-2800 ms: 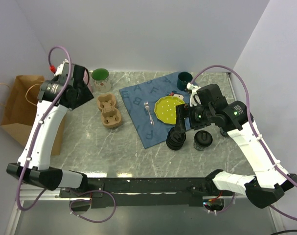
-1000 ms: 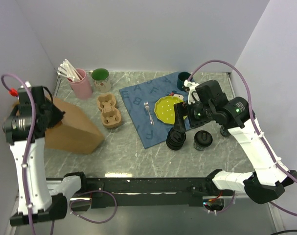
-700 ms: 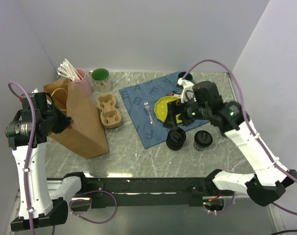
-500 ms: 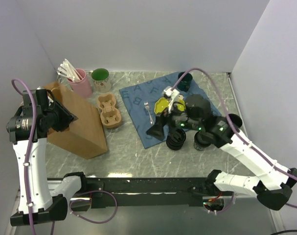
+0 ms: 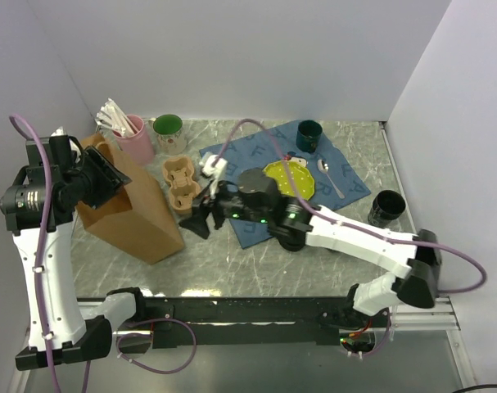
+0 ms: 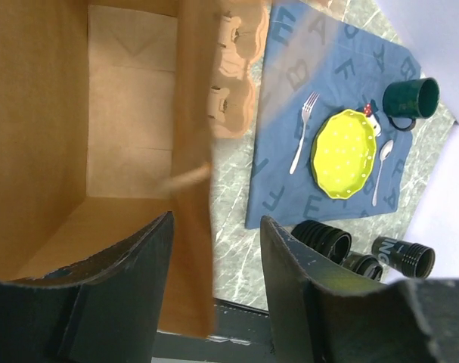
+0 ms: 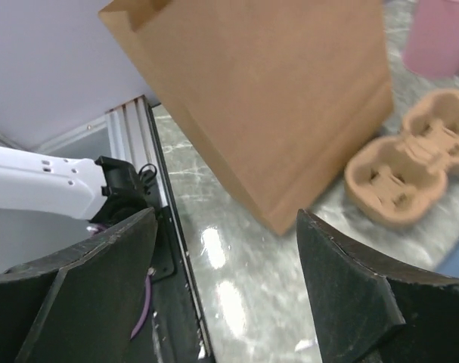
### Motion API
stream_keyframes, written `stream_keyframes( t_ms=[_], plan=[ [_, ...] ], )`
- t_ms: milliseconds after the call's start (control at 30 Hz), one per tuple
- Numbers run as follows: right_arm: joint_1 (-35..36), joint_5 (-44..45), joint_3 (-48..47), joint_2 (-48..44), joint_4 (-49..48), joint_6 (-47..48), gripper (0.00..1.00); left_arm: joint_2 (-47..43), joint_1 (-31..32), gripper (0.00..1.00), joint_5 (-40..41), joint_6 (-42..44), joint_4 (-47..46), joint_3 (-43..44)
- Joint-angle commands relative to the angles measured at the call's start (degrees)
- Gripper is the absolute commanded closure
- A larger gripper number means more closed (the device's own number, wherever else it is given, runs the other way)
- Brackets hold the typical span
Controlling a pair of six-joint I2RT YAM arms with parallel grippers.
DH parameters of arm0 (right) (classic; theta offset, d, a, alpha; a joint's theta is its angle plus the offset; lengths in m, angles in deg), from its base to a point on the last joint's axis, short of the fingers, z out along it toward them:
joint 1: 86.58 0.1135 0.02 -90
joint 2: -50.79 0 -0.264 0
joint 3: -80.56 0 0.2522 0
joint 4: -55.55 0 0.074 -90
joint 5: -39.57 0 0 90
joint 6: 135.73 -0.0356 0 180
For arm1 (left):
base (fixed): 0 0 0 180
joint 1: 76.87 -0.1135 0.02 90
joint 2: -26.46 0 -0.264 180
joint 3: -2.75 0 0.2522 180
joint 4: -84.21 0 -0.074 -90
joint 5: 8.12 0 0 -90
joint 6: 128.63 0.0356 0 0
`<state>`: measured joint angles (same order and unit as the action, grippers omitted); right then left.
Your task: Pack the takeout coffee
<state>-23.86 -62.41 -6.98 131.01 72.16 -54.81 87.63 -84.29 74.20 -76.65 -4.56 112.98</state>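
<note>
Identify the left arm (image 5: 40, 278) and right arm (image 5: 354, 238) by white links, black joints and a purple cable (image 5: 36, 262). The left end effector (image 6: 215, 227) and right end effector (image 7: 227, 219) are black.

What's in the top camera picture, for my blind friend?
A brown paper bag stands on a marble table, with the left gripper open astride its top edge. The right gripper, open and empty, reaches toward it beside a tan cup carrier.
</note>
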Motion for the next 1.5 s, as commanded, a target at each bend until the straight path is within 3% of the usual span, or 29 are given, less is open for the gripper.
stream_keyframes(
  t_ms=[0, 133, 267, 367, 400, 567, 767, 933, 1100, 1467],
  plan=[
    [4.0, 2.2, -7.2, 5.9, -8.0, 5.6, 0.20, 0.4, -0.1, 0.44, -0.8, 2.3, 1.0, 0.9],
    [6.0, 4.7, -12.3, 11.6, -8.1, 7.1, 0.23, 0.6, -0.2, 0.44, -1.6, 2.6, 0.1, 0.3],
    [6.5, 9.8, -18.4, 17.1, -5.2, 8.1, 0.36, 1.7, -0.1, 0.44, -2.6, 2.9, 0.1, 1.8],
    [6.4, 11.8, -18.3, 18.2, -5.2, 8.6, 0.49, 2.7, -0.1, 0.44, -2.8, 3.3, 0.9, 4.6],
    [6.4, 11.8, -17.5, 17.6, -5.8, 8.6, 0.61, 3.2, -0.1, 0.43, -2.6, 3.5, 1.2, 5.3],
    [6.4, 14.8, -14.6, 15.7, -7.5, 10.9, 0.81, 3.3, -0.1, 0.43, -2.0, 3.7, 1.2, 7.3],
    [6.6, 13.2, -12.6, 15.1, -9.0, 10.5, 0.76, 3.6, -0.1, 0.42, -1.3, 3.5, 1.3, 8.5],
    [6.8, 13.6, -11.6, 15.6, -10.2, 9.3, 0.59, 4.1, -0.1, 0.42, -1.5, 3.0, 1.2, 9.8],
    [7.1, 13.7, -14.2, 18.5, -9.3, 9.2, 0.57, 3.7, -0.2, 0.42, -0.3, 3.6, 1.2, 9.9],
    [7.0, 6.6, -15.0, 18.6, -9.3, 8.6, 1.00, 4.0, -0.2, 0.40, 4.9, 4.1, 1.4, 13.4]
  ],
)
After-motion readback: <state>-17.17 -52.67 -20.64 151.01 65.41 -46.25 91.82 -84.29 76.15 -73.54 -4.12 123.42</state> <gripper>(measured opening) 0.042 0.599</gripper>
